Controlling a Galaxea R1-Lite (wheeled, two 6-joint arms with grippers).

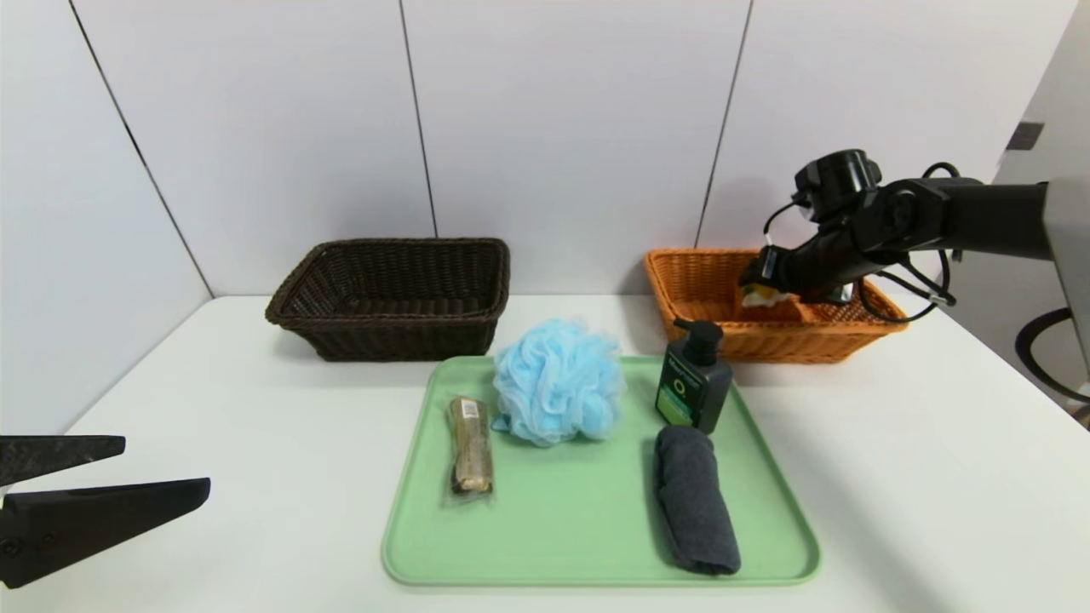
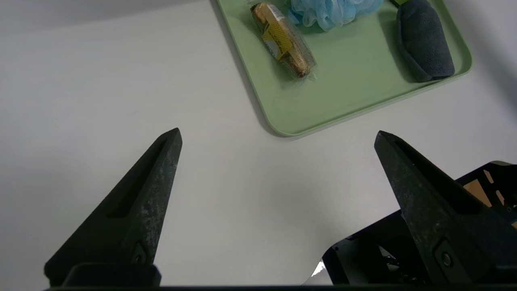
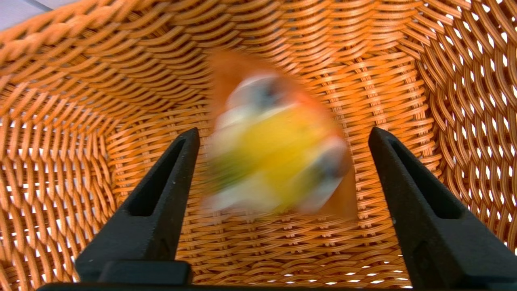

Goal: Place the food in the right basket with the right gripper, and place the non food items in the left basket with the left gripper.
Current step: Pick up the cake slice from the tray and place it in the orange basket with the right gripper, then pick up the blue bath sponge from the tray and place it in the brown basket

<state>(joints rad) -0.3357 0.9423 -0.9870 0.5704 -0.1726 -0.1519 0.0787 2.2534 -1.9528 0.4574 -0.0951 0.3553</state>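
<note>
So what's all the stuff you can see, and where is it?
tray: 1, light green, on the white table nearest the robot
snack bar: 1, brownish in clear wrapper, left part of the tray
bath puff: 1, light blue, back middle of the tray
pump bottle: 1, dark green with black pump, back right of the tray
rolled towel: 1, dark grey, right part of the tray
brown basket: 1, dark brown, behind the tray to the left
orange basket: 1, bright orange, behind the tray to the right
waffle: 1, orange with white and yellow topping, inside the orange basket
table: 1, white
left gripper: 1, black, open, over bare table left of the tray
right gripper: 1, black, open, inside the orange basket, waffle between its jaws, just released
</note>
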